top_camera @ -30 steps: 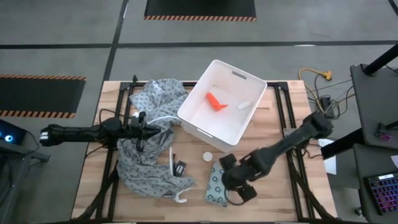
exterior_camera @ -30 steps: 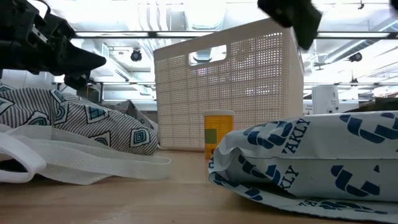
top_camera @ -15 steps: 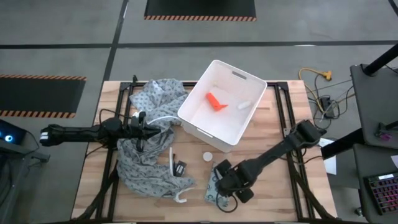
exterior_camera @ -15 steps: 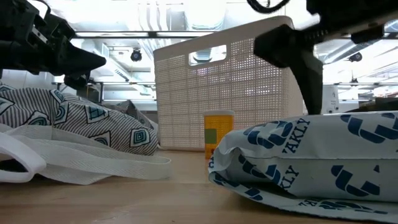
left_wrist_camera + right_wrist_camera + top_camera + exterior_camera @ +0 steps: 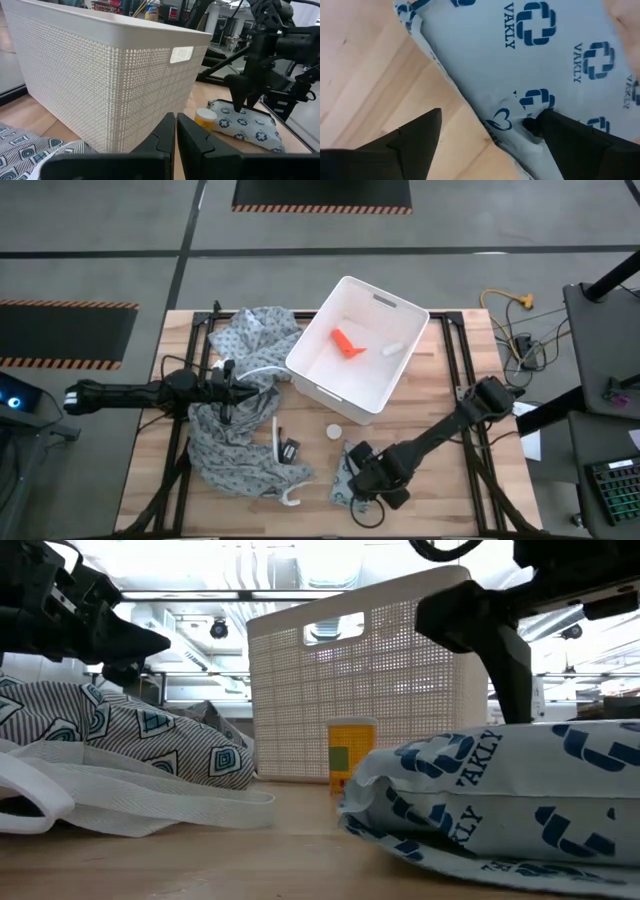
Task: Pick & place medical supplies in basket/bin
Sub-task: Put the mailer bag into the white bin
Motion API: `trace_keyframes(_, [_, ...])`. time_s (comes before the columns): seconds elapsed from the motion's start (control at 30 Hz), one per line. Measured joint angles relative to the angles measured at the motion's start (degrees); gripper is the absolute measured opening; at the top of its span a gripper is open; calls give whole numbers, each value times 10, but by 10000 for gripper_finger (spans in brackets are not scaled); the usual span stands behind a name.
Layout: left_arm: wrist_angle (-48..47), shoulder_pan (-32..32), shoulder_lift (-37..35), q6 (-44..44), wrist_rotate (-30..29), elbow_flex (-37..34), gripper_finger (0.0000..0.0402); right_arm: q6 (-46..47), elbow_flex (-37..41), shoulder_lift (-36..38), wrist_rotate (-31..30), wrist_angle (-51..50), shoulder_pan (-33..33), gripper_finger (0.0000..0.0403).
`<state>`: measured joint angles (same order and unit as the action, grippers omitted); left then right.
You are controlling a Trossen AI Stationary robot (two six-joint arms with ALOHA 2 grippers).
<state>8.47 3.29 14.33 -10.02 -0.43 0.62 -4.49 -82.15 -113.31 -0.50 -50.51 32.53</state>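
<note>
The pale teal packet (image 5: 342,488) with dark ring prints lies flat near the table's near edge. My right gripper (image 5: 364,472) is down on it, open; in its wrist view (image 5: 485,120) the fingers straddle the packet's edge. The white tub (image 5: 315,320) holds the orange cylinder (image 5: 345,342) and the short white cylinder (image 5: 392,348). The yellow bottle with a white cap stands on the wood between tub and packet. My left gripper (image 5: 235,387) hovers shut above the patterned cloth (image 5: 235,450), touching nothing. My right gripper comes from above, pointing down. One fingertip (image 5: 536,126) rests on the packet's printed top face near its edge (image 5: 512,122), where the film dents. The other finger (image 5: 415,135) stands over bare wood beside the edge. The packet lies flat on the table.
Grey patterned cloth covers the table's left part, with a white strap (image 5: 277,442) and a small black item (image 5: 289,448) beside it. The tub (image 5: 360,670) stands behind the yellow bottle in the low view. Bare wood lies right of the packet.
My right gripper has moved down and slightly toward the table's left, from above the packet's right side onto the packet. Its finger now reaches the packet's top in the low view. The left arm has kept still.
</note>
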Motion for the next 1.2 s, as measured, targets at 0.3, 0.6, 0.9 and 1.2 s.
trace_keyframes(0.3, [-1,0,4,0,0,0,0,22,4,-13,-16,5,0,173])
trace_keyframes(0.6, [-1,0,4,0,0,0,0,70,7,40,4,-15,-6,18])
trace_keyframes(0.9, [-1,0,7,0,0,0,0,88,-48,134,97,16,-43,8])
trace_keyframes(1.2, [-1,0,8,0,0,0,0,84,-133,230,6,68,-131,8])
